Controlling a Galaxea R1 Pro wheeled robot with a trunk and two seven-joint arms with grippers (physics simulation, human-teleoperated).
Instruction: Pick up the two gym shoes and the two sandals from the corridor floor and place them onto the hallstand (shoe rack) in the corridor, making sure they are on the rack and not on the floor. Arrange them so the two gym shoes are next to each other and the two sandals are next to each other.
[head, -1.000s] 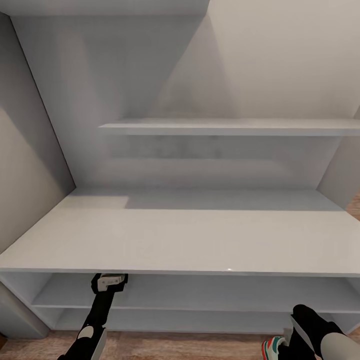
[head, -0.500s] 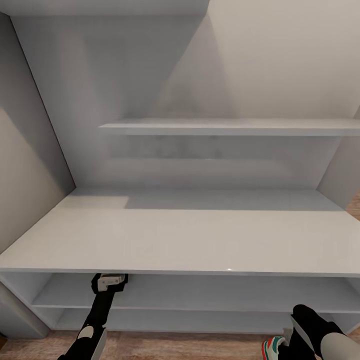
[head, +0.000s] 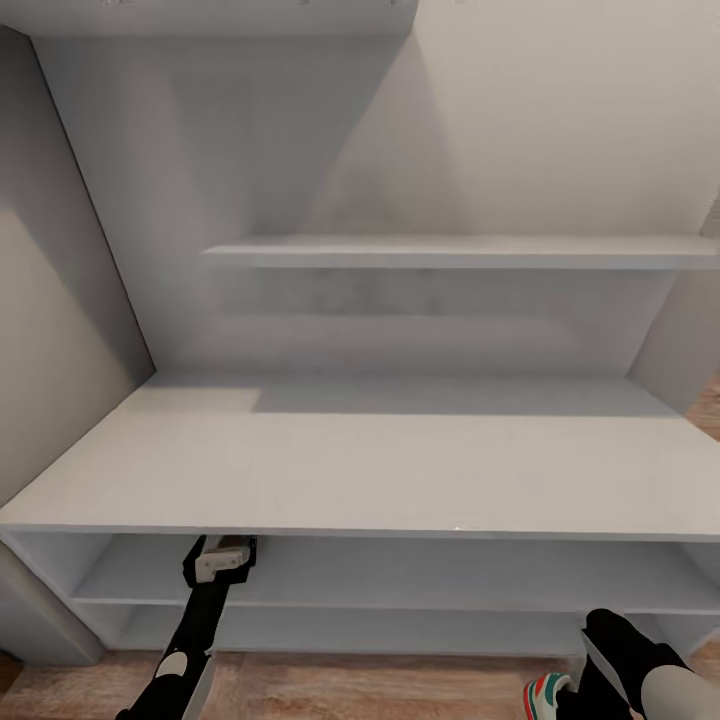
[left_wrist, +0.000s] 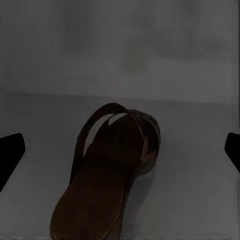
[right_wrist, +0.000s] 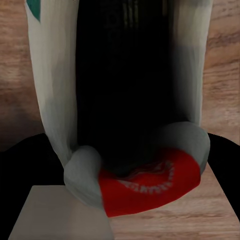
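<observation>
One brown sandal lies flat on a low shelf of the pale hallstand. My left gripper reaches under the stand's broad top. In the left wrist view the left gripper is open, its fingertips wide apart on either side of the sandal and not touching it. At the lower right, above the wood corridor floor, my right gripper is shut on a white gym shoe. Close up, the gym shoe shows a red heel patch and teal trim.
A wall shelf runs across the back above the stand's top. A grey side wall closes the left. Two low open shelves stretch under the top, with floor planks in front.
The whole picture has shifted slightly, so the camera moved. A little more of the left gripper now shows from under the stand's top. The shoe stays in the right gripper.
</observation>
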